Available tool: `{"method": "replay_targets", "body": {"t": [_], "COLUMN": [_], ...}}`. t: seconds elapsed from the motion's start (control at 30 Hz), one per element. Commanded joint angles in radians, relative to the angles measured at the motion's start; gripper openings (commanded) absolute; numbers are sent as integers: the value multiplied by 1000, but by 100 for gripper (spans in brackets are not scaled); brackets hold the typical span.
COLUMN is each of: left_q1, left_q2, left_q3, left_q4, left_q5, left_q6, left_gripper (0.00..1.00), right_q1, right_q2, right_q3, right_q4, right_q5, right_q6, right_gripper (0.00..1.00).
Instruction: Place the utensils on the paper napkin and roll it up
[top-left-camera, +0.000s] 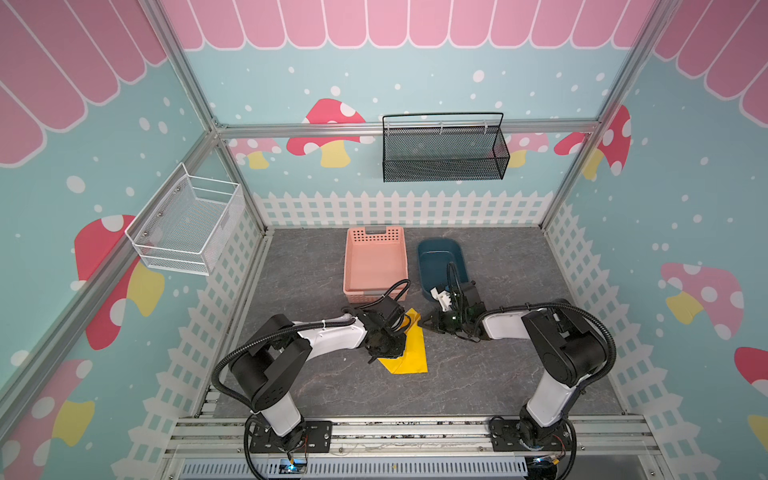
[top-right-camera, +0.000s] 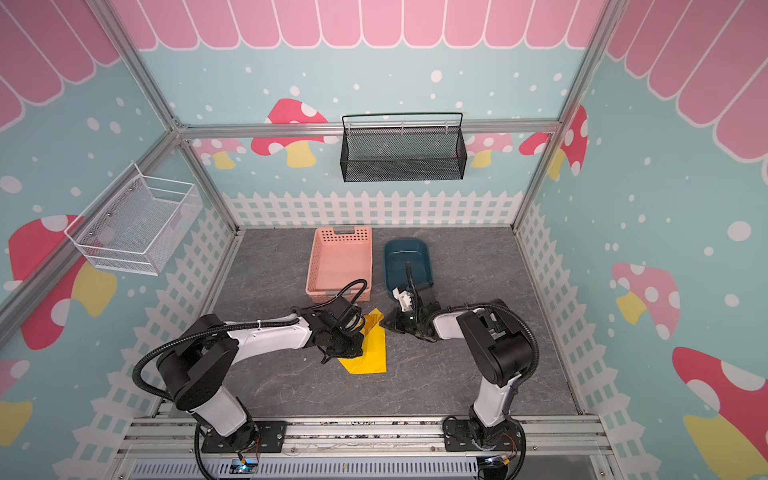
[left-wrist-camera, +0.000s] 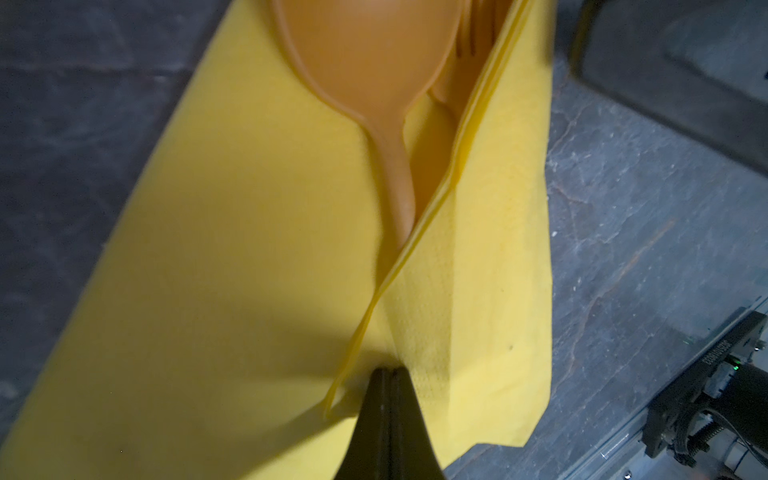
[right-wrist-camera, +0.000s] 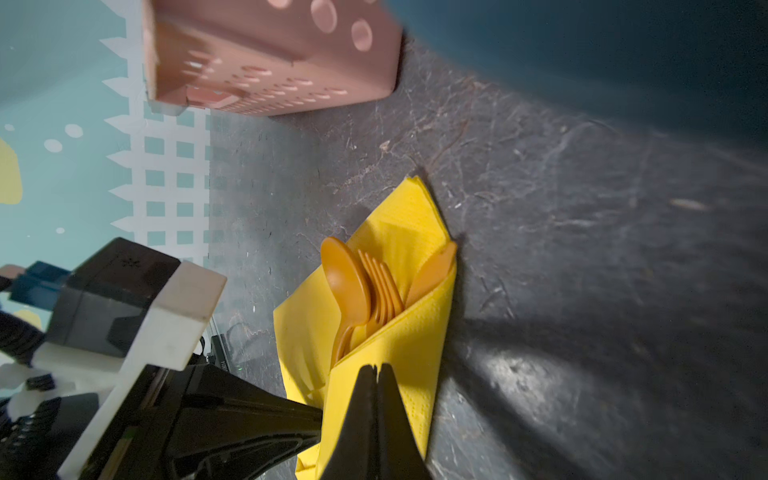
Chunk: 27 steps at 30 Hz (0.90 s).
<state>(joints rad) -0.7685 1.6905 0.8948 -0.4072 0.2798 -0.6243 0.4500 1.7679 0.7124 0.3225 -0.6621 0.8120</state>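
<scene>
The paper napkin (top-left-camera: 411, 353) (top-right-camera: 370, 353) lies on the grey table, one flap folded over the utensils. In the left wrist view the spoon (left-wrist-camera: 365, 58) and fork (left-wrist-camera: 471, 37) stick out of the napkin (left-wrist-camera: 232, 291) fold. The right wrist view shows the spoon (right-wrist-camera: 345, 282), the fork (right-wrist-camera: 384, 291) and a third slim piece (right-wrist-camera: 432, 270) inside the napkin (right-wrist-camera: 411, 345). My left gripper (left-wrist-camera: 390, 370) (top-left-camera: 375, 356) is shut, its tips resting on the napkin by the flap's edge. My right gripper (right-wrist-camera: 378, 368) (top-left-camera: 422, 322) is shut too, tips held close to the napkin's right edge near the far end.
A pink basket (top-left-camera: 376, 235) and a dark blue tub (top-left-camera: 436, 266) stand just behind the napkin. A black mesh basket (top-left-camera: 444, 162) hangs on the back wall and a white wire basket (top-left-camera: 187, 224) on the left wall.
</scene>
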Motion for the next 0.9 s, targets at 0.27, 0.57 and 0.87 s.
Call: {"method": "replay_targets", "body": {"t": [0.27,0.57,0.87], "left_q1": [-12,-12,-15], "left_q2": [0,-2,-4], "left_q3": [-34,-33,-34], "left_q4": [-62,-64,-67], "left_q5": [-24,-26,-21], "left_q6": [5,5,12], "left_gripper": [0,0,0], "right_q1": [-36,-78,-111], "right_q2": [-44,-50,19], "right_q3": [32,161,317], "right_q4": [-115,-236,-366], "right_q5": [54,105,187], "right_q6": [-21,-91,-165], "right_gripper": [0,0,0]}}
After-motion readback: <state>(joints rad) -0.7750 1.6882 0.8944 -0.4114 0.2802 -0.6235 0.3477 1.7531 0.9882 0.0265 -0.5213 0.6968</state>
